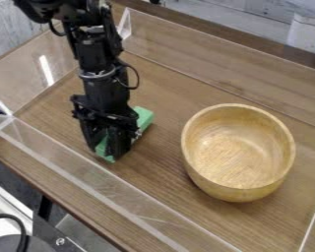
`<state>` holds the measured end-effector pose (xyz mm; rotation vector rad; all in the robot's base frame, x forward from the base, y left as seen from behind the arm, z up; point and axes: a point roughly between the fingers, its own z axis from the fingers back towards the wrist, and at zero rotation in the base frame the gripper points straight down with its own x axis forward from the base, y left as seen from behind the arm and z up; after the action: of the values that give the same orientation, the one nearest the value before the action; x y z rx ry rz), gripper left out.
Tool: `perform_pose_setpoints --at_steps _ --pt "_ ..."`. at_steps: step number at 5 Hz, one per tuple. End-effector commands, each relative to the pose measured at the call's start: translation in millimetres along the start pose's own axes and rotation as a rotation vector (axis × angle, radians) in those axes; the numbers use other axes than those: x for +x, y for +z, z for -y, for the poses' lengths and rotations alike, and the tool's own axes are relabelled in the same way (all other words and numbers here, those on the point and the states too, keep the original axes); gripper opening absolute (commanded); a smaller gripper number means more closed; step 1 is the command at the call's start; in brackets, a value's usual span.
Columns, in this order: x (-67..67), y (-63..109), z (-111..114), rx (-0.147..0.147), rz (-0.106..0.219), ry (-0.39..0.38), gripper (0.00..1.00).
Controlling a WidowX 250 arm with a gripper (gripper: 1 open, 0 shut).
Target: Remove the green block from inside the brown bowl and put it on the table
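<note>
At the left of the view, the black robot arm reaches steeply down to the large brown wood-grain table (187, 69), which is edged by low clear acrylic walls (68, 172). Its black gripper (110, 141) points almost straight down, with the fingertips at or just above the tabletop. The jaws are drawn together on the small flat bright green block (142, 121), whose free end sticks out to the right of the fingers and lies about level with the tabletop. The block's near end shows below the fingertips and seems to rest on the table already.

Further right, well apart from the gripper, stands the round light tan wooden bowl (239, 151) with its thick rim and visible grain. Its inside is bare; nothing green lies in it.

So the first half of the job looks done: the green block is out of the bowl and has been brought to a bare stretch of table to the left of it. What seems to be left is the release. The gripper would need to let go so the block lies flat on the wood by itself, and then lift clear without dragging or tipping it. Until the jaws part, the placing is not finished.
</note>
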<state>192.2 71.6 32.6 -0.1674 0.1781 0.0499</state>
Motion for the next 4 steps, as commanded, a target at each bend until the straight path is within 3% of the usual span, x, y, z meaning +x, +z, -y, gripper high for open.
perform_pose_setpoints --at_steps 1,2,4 --pt "9.4 24.0 -3 0.024 0.084 0.007 1.0" --pt "9.7 34.4 -1 0.025 0.107 0.006 1.0" --pt "17.1 72.7 9 0.028 0.196 -0.015 1.0"
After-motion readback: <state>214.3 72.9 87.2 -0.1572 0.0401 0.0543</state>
